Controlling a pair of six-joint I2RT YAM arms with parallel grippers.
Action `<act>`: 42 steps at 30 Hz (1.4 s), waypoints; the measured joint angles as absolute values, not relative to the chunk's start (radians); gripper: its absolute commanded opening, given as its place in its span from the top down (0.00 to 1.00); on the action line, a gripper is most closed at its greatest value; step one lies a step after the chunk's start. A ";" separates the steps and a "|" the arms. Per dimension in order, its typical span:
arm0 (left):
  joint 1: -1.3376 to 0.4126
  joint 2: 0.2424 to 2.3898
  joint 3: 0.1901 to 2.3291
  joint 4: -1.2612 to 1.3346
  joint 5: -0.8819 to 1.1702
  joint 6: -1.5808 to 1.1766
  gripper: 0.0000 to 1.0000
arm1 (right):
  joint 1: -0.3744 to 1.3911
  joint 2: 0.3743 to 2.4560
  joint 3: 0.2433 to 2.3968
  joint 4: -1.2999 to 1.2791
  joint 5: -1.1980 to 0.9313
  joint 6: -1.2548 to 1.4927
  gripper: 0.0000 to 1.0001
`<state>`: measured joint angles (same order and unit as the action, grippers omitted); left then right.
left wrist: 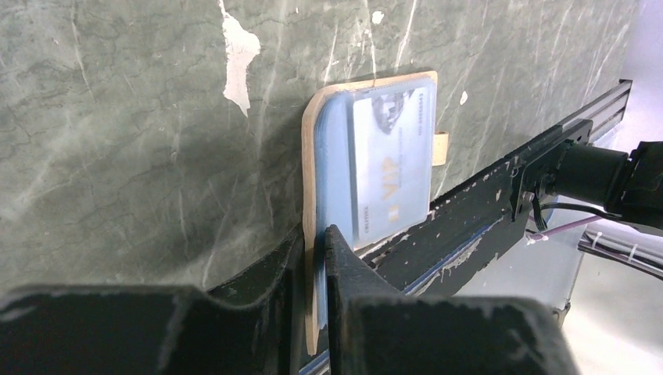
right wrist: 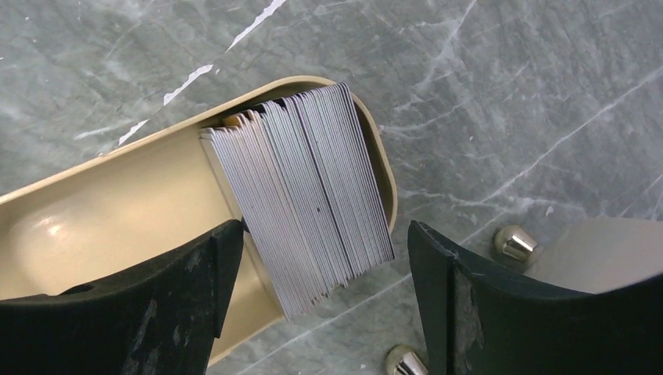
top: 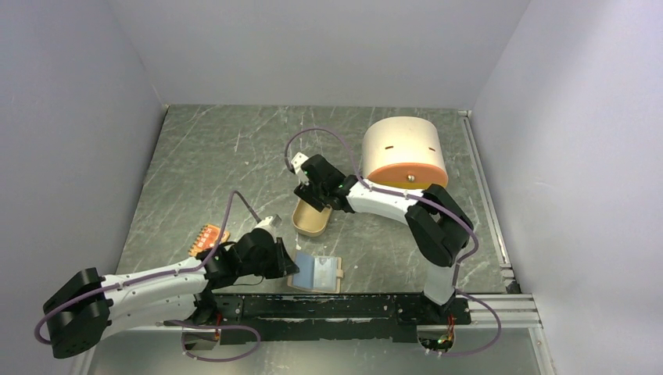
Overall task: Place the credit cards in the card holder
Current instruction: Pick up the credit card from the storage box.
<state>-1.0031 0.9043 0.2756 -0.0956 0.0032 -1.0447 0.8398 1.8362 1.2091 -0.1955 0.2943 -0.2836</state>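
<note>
Up close on the left wrist, my left gripper pinches the near edge of the card holder. It lies open beyond the fingertips, a light blue card on its inner face. On the right wrist, my right gripper is spread wide above a stack of grey cards, which leans in the tan tray between the fingers. Overhead, the two grippers sit well apart.
</note>
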 measured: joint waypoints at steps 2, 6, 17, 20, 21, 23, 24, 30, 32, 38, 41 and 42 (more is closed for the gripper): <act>-1.003 0.911 0.276 -0.095 0.003 -1.045 0.83 | 0.841 1.851 1.210 -0.183 0.315 -0.289 0.20; -1.003 0.918 0.276 -0.096 0.003 -1.045 0.82 | 0.853 1.877 1.211 -0.164 0.351 -0.300 0.22; -1.003 0.917 0.276 -0.097 0.003 -1.050 0.82 | 0.855 1.880 1.212 -0.152 0.419 -0.314 0.33; -1.003 0.915 0.276 -0.099 0.003 -1.053 0.82 | 0.855 1.874 1.212 -0.152 0.419 -0.313 0.34; -1.003 0.913 0.276 -0.100 0.003 -1.054 0.82 | 0.855 1.871 1.212 -0.152 0.419 -0.313 0.35; -1.003 0.910 0.276 -0.101 0.003 -1.055 0.83 | 0.855 1.863 1.212 -0.152 0.419 -0.310 0.37; -1.003 0.910 0.276 -0.102 0.003 -1.055 0.83 | 0.855 1.861 1.212 -0.152 0.419 -0.310 0.37; -1.003 0.908 0.276 -0.102 0.003 -1.056 0.83 | 0.855 1.859 1.212 -0.154 0.414 -0.292 0.43; -1.003 0.905 0.276 -0.103 0.003 -1.056 0.83 | 0.855 1.859 1.212 -0.155 0.414 -0.290 0.45; -1.003 0.889 0.271 -0.108 0.003 -1.063 0.83 | 0.855 1.859 1.212 -0.157 0.412 -0.284 0.50; -1.003 0.888 0.271 -0.110 0.003 -1.063 0.83 | 0.855 1.859 1.216 -0.166 0.408 -0.281 0.53; -1.003 0.888 0.271 -0.110 0.003 -1.063 0.83 | 0.855 1.859 1.217 -0.167 0.408 -0.280 0.54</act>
<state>-1.0031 0.8883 0.2710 -0.1101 0.0029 -1.0626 0.8547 1.8591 1.2171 -0.1673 0.4076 -0.2802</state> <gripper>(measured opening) 0.174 0.489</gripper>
